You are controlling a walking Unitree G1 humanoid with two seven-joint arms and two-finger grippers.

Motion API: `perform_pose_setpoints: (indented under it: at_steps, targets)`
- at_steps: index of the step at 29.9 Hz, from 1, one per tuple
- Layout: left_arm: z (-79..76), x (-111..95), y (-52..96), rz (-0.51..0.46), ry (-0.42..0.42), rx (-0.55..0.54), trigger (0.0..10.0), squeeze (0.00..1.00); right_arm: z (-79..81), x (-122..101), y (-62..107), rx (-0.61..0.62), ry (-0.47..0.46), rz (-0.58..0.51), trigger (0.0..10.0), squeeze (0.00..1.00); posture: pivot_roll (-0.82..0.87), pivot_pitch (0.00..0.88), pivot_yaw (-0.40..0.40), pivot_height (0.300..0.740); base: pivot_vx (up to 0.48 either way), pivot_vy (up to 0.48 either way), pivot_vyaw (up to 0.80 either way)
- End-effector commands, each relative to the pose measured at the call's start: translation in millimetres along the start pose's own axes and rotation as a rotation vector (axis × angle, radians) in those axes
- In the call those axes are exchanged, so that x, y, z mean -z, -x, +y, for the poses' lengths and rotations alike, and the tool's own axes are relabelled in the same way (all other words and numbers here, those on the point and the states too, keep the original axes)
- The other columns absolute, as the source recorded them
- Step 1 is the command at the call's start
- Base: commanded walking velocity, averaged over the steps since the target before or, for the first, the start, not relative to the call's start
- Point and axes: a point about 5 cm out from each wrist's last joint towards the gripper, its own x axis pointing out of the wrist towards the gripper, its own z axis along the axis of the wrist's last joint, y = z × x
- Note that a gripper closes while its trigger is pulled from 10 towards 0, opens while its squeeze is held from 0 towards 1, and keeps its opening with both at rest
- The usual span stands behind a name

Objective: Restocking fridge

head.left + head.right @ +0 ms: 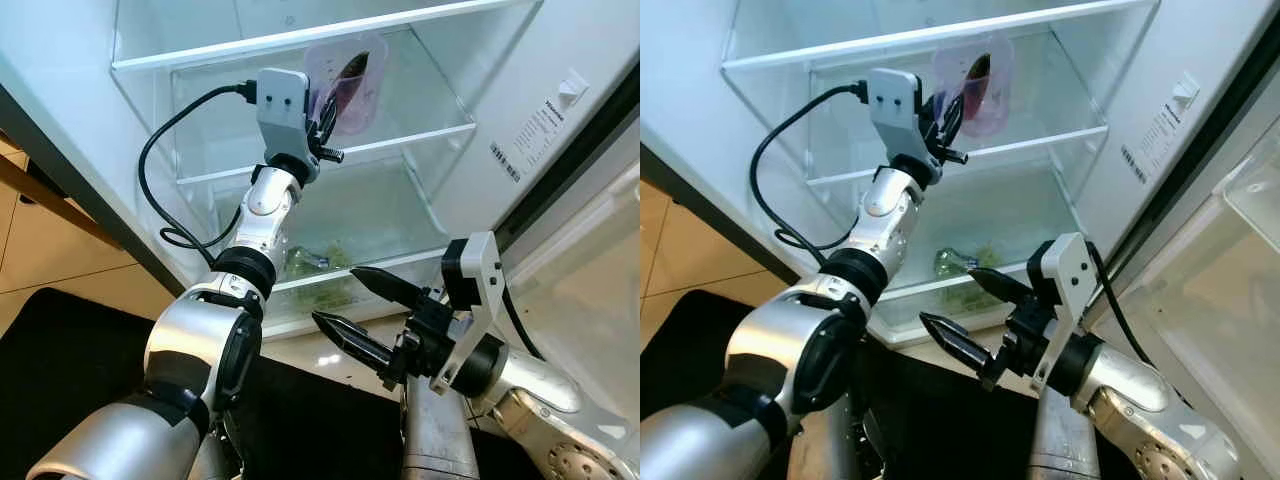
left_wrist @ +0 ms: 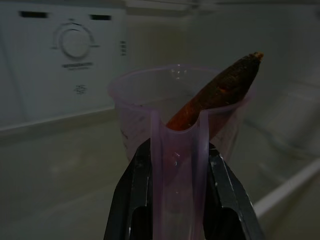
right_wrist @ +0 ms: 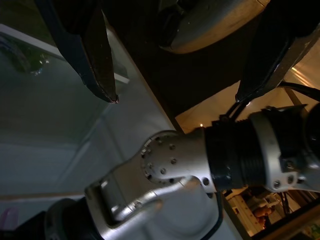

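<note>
While your left gripper [image 1: 325, 110] clamps the carrot-holding purple cup [image 1: 352, 82] above the fridge shelf's [image 1: 420, 140] front edge, your right gripper [image 1: 358, 310] hangs open.

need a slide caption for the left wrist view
Left gripper clamps the handle of a translucent purple cup holding a carrot, inside the fridge.

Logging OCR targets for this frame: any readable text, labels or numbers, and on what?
Nothing reads cleanly.
Label on the fridge's inner right wall: printed lines, too small to read.
Print under the thermostat dial on the back wall, seen past the purple cup in the left gripper: too dim and blurred to read.
</note>
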Motion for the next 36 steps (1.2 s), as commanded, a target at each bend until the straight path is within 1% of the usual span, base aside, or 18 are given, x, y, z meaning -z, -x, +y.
perform_pose_setpoints:
  at_steps: [1, 6, 7, 8, 14, 15, 16, 17, 18, 19, 21, 24, 26, 30, 33, 34, 35, 36]
  targets:
    - [12.0, 15, 8.2, 0.078, -0.038, -0.045, 10.0, 0.0, 6.5, -2, 2.2, -0.02, -0.007, -0.018, 10.0, 0.0, -0.25, 0.448, 0.123, 0.411, 0.0, 0.0, 0.0]
    - [11.1, 16, 8.7, 0.082, -0.045, -0.036, 10.0, 0.0, 6.8, -2, 1.9, -0.019, -0.007, -0.019, 10.0, 0.0, -0.25, 0.45, 0.124, 0.411, 0.0, 0.0, 0.0]
    - [10.6, 16, 8.8, 0.082, -0.046, -0.032, 10.0, 0.89, 6.8, -2, 1.8, -0.019, -0.007, -0.02, 10.0, 0.0, -0.25, 0.45, 0.124, 0.411, 0.0, 0.0, 0.0]
    - [10.6, 16, 8.8, 0.081, -0.045, -0.032, 10.0, 1.0, 6.9, -2, 1.7, -0.019, -0.008, -0.021, 10.0, 0.0, -0.24, 0.451, 0.124, 0.411, 0.0, 0.0, 0.0]
    - [11.4, 14, 7.6, 0.072, -0.038, -0.046, 10.0, 1.0, 6.7, -3, 1.7, -0.021, -0.009, -0.024, 10.0, 0.0, -0.24, 0.451, 0.123, 0.411, 0.0, 0.0, 0.0]
    - [11.1, 13, 6.9, 0.067, -0.033, -0.05, 10.0, 0.91, 6.7, -3, 1.7, -0.021, -0.01, -0.025, 10.0, 0.0, -0.24, 0.451, 0.123, 0.411, 0.0, 0.0, 0.0]
    - [11.1, 13, 6.9, 0.067, -0.033, -0.05, 10.0, 0.91, 6.7, -3, 1.7, -0.021, -0.01, -0.025, 10.0, 0.0, -0.24, 0.451, 0.123, 0.411, 0.0, 0.0, 0.0]
    - [10.2, 11, 5.6, 0.057, -0.023, -0.053, 10.0, 0.12, 7.0, -3, 1.9, -0.021, -0.009, -0.024, 10.0, 0.0, -0.25, 0.452, 0.124, 0.411, 0.0, 0.0, 0.0]
    - [10.2, 11, 5.6, 0.057, -0.023, -0.053, 10.0, 0.12, 7.0, -3, 1.9, -0.021, -0.009, -0.024, 10.0, 0.0, -0.25, 0.452, 0.124, 0.411, 0.0, 0.0, 0.0]
    - [9.3, 10, 5.0, 0.051, -0.016, -0.049, 10.0, 0.0, 7.1, -3, 2.0, -0.02, -0.009, -0.024, 10.0, 0.0, -0.25, 0.452, 0.124, 0.411, 0.0, 0.0, 0.0]
    - [8.2, 9, 4.5, 0.044, -0.002, -0.042, 10.0, 0.0, 7.2, -3, 2.1, -0.02, -0.009, -0.025, 10.0, 0.0, -0.25, 0.452, 0.124, 0.411, 0.0, 0.0, 0.0]
    - [3.4, 4, 2.2, 0.013, 0.063, -0.001, 10.0, 0.0, 7.0, -4, 2.1, -0.02, -0.008, -0.028, 10.0, 0.0, -0.24, 0.449, 0.127, 0.411, 0.0, 0.0, 0.0]
    - [2.0, 3, 1.5, 0.003, 0.08, 0.013, 10.0, 0.0, 6.9, -4, 2.1, -0.02, -0.008, -0.029, 10.0, 0.0, -0.24, 0.449, 0.127, 0.411, 0.0, 0.0, 0.0]
    - [-3.2, 0, 0.3, -0.022, 0.161, 0.075, 10.0, 0.0, 6.5, -3, 1.9, -0.019, -0.008, -0.03, 10.0, 0.0, -0.24, 0.447, 0.128, 0.411, 0.0, 0.0, 0.0]
    - [-6.5, 0, 1.3, -0.036, 0.205, 0.122, 10.0, 0.0, 5.9, -3, 1.8, -0.019, -0.007, -0.03, 10.0, 0.0, -0.24, 0.443, 0.128, 0.411, 0.0, 0.0, 0.0]
    - [-6.5, 0, 1.3, -0.036, 0.205, 0.122, 10.0, 0.0, 5.9, -3, 1.8, -0.019, -0.007, -0.03, 10.0, 0.0, -0.24, 0.443, 0.128, 0.411, 0.0, 0.0, 0.0]
    - [-8.4, 1, 3.5, -0.044, 0.246, 0.16, 10.0, 0.0, 5.0, -4, 1.6, -0.018, -0.006, -0.032, 10.0, 0.0, -0.23, 0.442, 0.128, 0.411, 0.0, 0.0, 0.0]
    - [-9.1, 2, 4.5, -0.045, 0.26, 0.176, 10.0, 0.0, 4.6, -4, 1.6, -0.018, -0.005, -0.032, 10.0, 0.0, -0.23, 0.441, 0.128, 0.411, 0.0, 0.0, 0.0]
